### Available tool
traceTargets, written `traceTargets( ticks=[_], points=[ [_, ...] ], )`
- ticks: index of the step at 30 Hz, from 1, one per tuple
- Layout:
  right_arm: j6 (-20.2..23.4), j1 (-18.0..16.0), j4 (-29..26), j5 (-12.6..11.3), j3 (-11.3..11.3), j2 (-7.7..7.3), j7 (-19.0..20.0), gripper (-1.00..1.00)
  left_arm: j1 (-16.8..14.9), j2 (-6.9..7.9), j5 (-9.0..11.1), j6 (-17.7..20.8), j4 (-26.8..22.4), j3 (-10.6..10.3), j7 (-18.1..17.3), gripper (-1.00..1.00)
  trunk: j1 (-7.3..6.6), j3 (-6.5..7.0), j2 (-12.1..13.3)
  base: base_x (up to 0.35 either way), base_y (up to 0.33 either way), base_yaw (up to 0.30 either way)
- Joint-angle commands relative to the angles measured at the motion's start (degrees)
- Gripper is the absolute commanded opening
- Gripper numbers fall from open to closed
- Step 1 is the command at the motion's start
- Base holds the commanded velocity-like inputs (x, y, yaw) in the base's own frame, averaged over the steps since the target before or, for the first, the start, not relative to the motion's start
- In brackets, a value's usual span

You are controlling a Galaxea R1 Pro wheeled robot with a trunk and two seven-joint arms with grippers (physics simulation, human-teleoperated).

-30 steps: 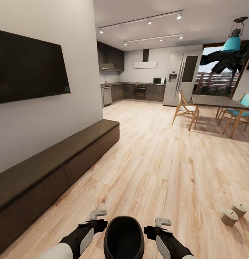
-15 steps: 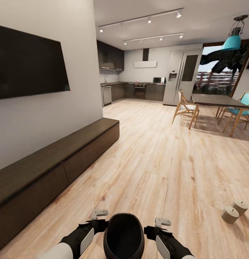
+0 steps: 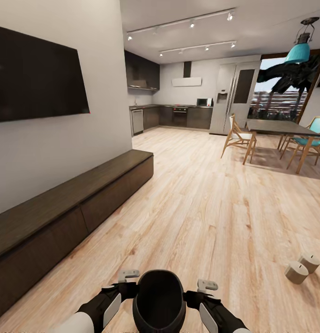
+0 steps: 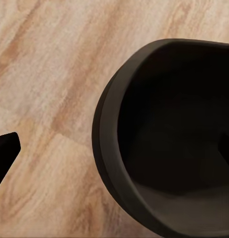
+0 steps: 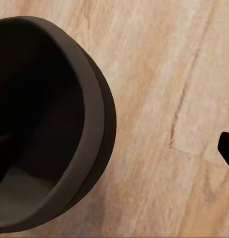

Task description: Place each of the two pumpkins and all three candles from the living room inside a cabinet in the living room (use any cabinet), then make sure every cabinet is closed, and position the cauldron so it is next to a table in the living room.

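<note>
Cauldron, head view: black cauldron [image 3: 159, 303] sits between left gripper [image 3: 128, 286] and right gripper [image 3: 201, 290], one pressed to each side; above wood floor [image 3: 197, 208], off the long front of the cabinet [image 3: 67, 212]
Candles, head view: two candles [image 3: 302, 268] on floor, touching, well apart from cabinet; TV [image 3: 37, 76] on wall above cabinet
Left wrist: cauldron rim [image 4: 109, 124] over floor; one dark fingertip [image 4: 5, 148] outside it; cannot tell the jaws' state
Right wrist: cauldron [image 5: 89, 119] over floor; jaw spread not readable
</note>
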Motion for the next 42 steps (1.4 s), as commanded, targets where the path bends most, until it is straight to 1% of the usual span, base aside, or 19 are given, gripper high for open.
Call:
traceTargets(
  ticks=[1, 3, 9, 16, 25, 33, 42],
  points=[
    [0.3, 0.0, -0.1, -0.5, 0.2, 0.02, 0.3, 1.00, 0.0, 0.04, 0.6, 0.3, -0.1, -0.5, -0.3, 1.00, 0.22, -0.24, -0.4, 0.000, 0.000, 0.000],
    [0.4, 0.0, -0.1, -0.5, 0.2, 0.22, 2.1, 1.00, 0.0, 0.04, 0.5, 0.3, -0.1, -0.5, -1.4, 1.00, 0.65, -0.60, -1.2, 0.000, 0.000, 0.000],
    [0.6, 0.0, -0.4, -0.3, 0.4, 1.04, 3.1, 1.00, 0.0, 0.04, 0.5, 0.3, -0.1, -0.6, -2.0, 1.00, 1.97, -1.67, -3.6, 0.000, 0.000, 0.000],
    [0.6, 0.0, -1.0, -0.2, 0.6, 2.18, 2.4, 1.00, 0.0, 0.07, 0.5, 0.0, -0.1, -0.6, -2.1, 1.00, 1.97, -1.67, -3.6, 0.000, 0.000, 0.000],
    [0.5, 0.0, -1.0, -0.3, 0.5, 2.08, 2.2, 1.00, 0.0, 0.04, 0.5, -0.1, -0.1, -0.6, -2.1, 1.00, 3.95, -3.29, -7.3, 0.000, 0.000, 0.000],
    [0.4, 0.0, -0.6, -0.3, 0.5, 2.03, 2.2, 1.00, 0.2, -0.02, 0.5, -0.1, -0.1, -0.7, -2.1, 1.00, 3.95, -3.29, -7.3, 0.000, 0.000, 0.000],
    [0.4, 0.0, -0.6, -0.2, 0.5, 2.03, 2.2, 1.00, 0.2, -0.03, 0.5, -0.1, -0.1, -1.2, -2.1, 1.00, 5.93, -4.91, -10.9, 0.000, 0.000, 0.000]
  ],
)
